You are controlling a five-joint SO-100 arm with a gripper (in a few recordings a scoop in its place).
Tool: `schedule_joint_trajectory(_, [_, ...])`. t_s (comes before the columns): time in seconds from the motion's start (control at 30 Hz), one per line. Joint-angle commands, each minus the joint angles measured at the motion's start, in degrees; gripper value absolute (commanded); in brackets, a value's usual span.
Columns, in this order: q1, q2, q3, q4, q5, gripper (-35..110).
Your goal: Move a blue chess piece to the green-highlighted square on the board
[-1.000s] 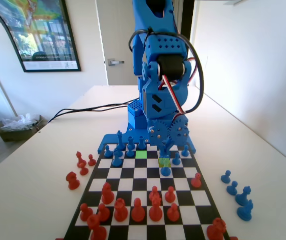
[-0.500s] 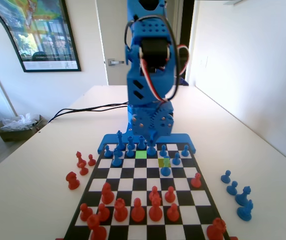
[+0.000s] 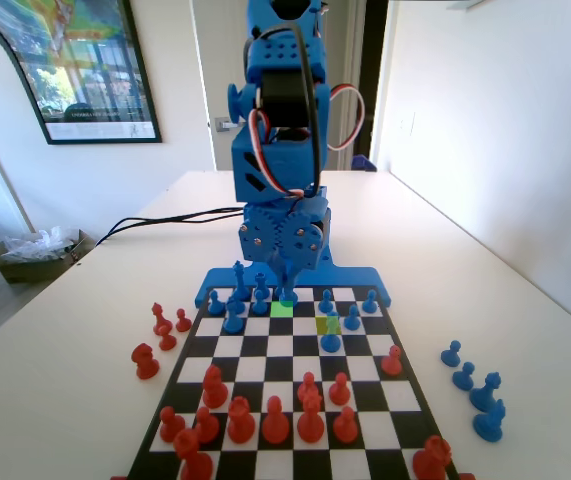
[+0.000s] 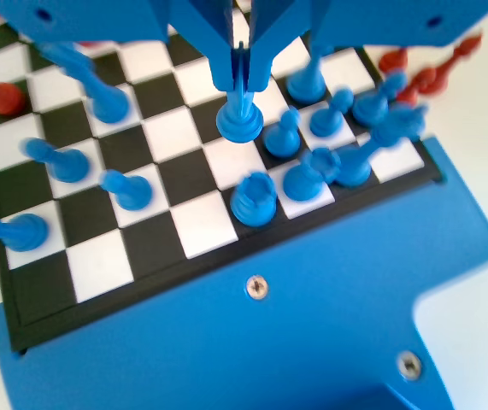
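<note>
My gripper (image 4: 242, 79) is shut on the head of a small blue pawn (image 4: 242, 121), which hangs from the closed jaws over the board's (image 4: 179, 226) back rows. In the fixed view the gripper (image 3: 286, 272) hangs low at the far end of the board (image 3: 280, 346). The pawn (image 3: 287, 293) is at the far edge of the bright green square (image 3: 282, 309). I cannot tell whether the pawn's base touches the board.
Other blue pieces (image 3: 233, 318) crowd the far rows around the green square, and one (image 3: 331, 340) stands just in front of a yellow-green square (image 3: 329, 324). Red pieces (image 3: 275, 420) fill the near rows. Loose blue pieces (image 3: 470, 385) lie off-board at right, red ones (image 3: 160, 325) at left.
The arm has swung to the left in the fixed view, carrying the pawn from over the yellow-green square to the green square.
</note>
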Motion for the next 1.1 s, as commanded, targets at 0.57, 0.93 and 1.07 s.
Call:
schedule_joint_trajectory(0.57, [-1.0, 3.4, 4.4, -7.7, 9.1, 1])
schedule_joint_trajectory(0.93, [-3.5, 4.5, 6.5, -8.1, 11.2, 1])
schedule_joint_trajectory(1.07, [-3.5, 4.9, 7.6, -8.9, 10.9, 1])
